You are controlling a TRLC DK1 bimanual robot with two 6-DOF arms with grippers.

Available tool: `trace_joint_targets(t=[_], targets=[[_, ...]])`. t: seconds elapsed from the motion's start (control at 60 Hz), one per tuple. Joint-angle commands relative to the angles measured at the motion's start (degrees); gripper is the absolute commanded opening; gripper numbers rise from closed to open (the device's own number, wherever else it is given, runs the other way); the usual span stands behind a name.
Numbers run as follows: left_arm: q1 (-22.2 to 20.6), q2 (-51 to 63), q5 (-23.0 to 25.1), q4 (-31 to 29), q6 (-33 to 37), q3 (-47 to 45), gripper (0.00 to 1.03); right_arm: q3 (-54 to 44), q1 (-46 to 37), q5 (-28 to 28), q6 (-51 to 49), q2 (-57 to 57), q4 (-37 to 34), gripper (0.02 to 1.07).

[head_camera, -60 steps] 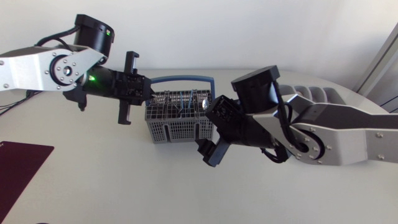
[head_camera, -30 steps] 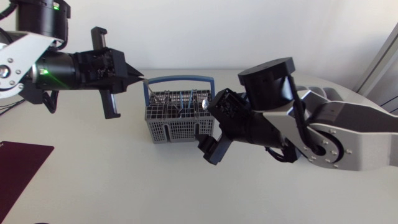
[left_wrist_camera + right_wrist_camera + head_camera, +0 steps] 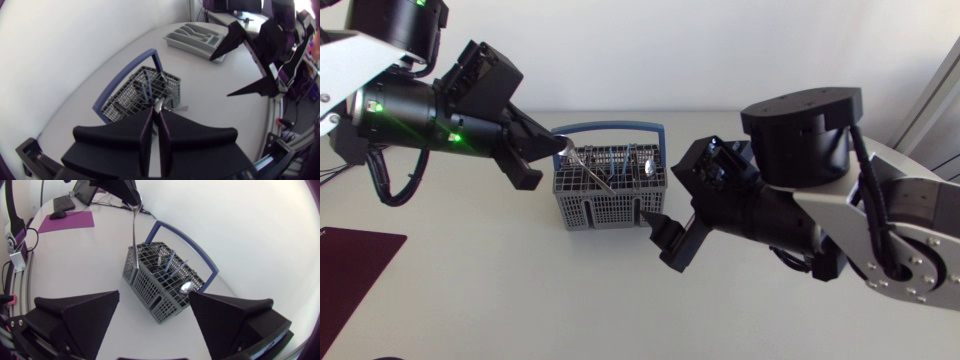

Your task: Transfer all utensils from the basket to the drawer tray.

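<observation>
Left gripper point(image 3: 558, 149): fingers pressed together, pinching a metal utensil point(image 3: 582, 163) by its upper end. The utensil hangs over the left end of the basket point(image 3: 605, 208), with its lower tip near the rim (contact cannot be determined).

The basket stands near the far edge of the table point(image 3: 470, 290), mid-width, with more utensils point(image 3: 625, 165) inside.

Right gripper point(image 3: 660, 238): fingers spread wide, holding nothing, just beside the basket's right front corner.

Tray point(image 3: 195, 37): near the table's far right edge, well apart from the basket.
</observation>
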Motion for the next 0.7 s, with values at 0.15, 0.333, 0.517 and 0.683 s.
trace_joint_targets(t=[0.15,0.333,0.517,0.683], targets=[[-4.28,3.96,2.62,-2.79,-16.99,3.88,0.04,-3.45,5.43,5.46,-2.28,-0.56,4.9,0.95],[-6.3,5.81,4.56,-2.7,-24.2,4.05,0.04,-3.54,6.93,8.27,-3.77,0.32,7.98,0.9],[-7.27,7.74,6.58,-3.4,-28.86,5.19,0.03,-4.6,8.86,11.61,-6.76,2.87,12.81,0.72],[-8.24,8.27,8.07,-4.2,-30.35,6.42,0.03,-5.21,8.95,12.05,-8.43,4.28,15.19,0.55]])
